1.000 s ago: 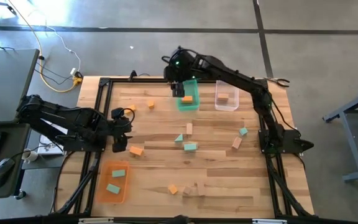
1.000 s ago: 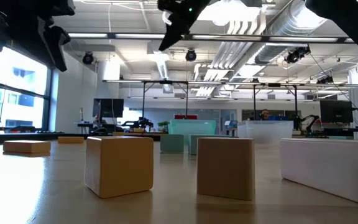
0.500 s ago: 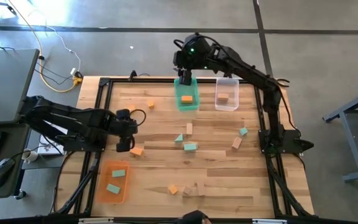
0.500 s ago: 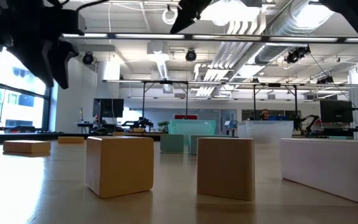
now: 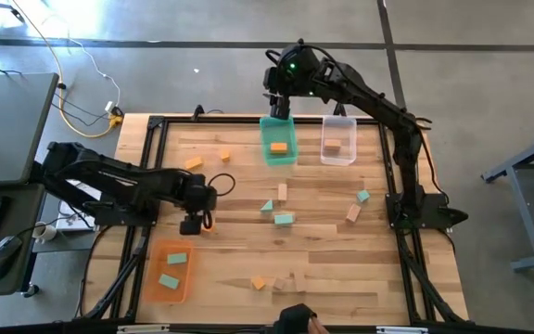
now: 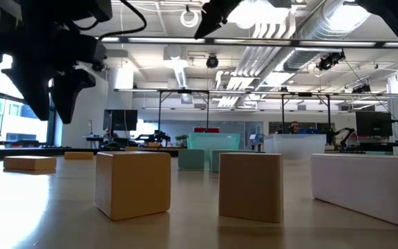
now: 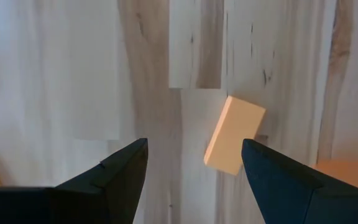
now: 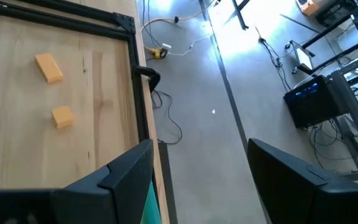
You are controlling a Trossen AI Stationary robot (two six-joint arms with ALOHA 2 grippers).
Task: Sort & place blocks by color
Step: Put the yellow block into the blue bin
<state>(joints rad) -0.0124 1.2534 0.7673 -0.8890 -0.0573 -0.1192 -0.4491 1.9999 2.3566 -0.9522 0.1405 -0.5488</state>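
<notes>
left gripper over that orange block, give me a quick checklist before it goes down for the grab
1. Left gripper open: ok, fingers spread in the left wrist view.
2. Orange block between the fingers: not ok, it sits off toward one finger.
3. Block squared to the fingers: not ok, it lies at a slant.
4. Nothing crowding the block: ok, bare wood around it.
5. Orange bin holds only orange: not ok, two teal blocks lie in it.
6. Right gripper out of the way: ok, it is open at the teal bin.
</notes>
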